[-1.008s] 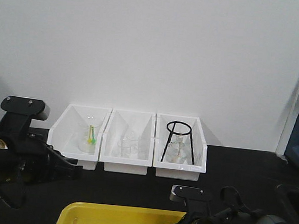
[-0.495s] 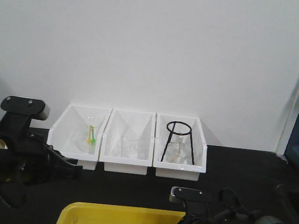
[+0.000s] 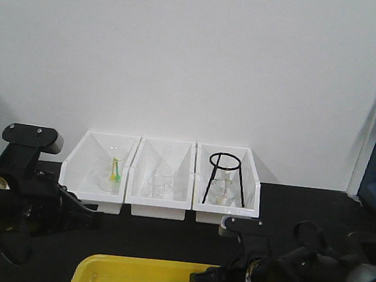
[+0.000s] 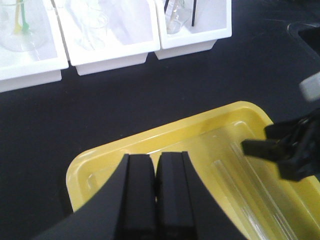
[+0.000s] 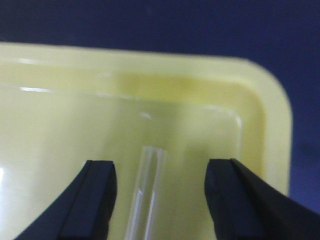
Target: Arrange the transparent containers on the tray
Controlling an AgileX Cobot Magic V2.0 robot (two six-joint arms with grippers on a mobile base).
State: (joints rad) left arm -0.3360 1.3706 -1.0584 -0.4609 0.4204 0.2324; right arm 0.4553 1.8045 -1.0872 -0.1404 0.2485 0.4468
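The yellow tray (image 3: 135,275) lies at the near edge of the black table. Two clear test tubes (image 4: 234,185) lie side by side on its right half. In the right wrist view one tube (image 5: 147,185) rests on the tray floor between the spread fingers of my right gripper (image 5: 160,175), which is open and touches nothing. From the front this gripper (image 3: 203,281) hovers at the tray's right end. My left gripper (image 4: 155,167) is shut with nothing in it, above the tray's left part; in the front view it (image 3: 92,217) is left of the tray.
Three white bins (image 3: 159,209) stand in a row against the back wall. They hold a flask with a green stick (image 3: 113,172), beakers (image 3: 162,182) and a black ring stand (image 3: 224,178). The tray's right rim (image 5: 272,120) borders dark table.
My right gripper has shifted a little up over the tray's right end. The left arm has sunk very slightly.
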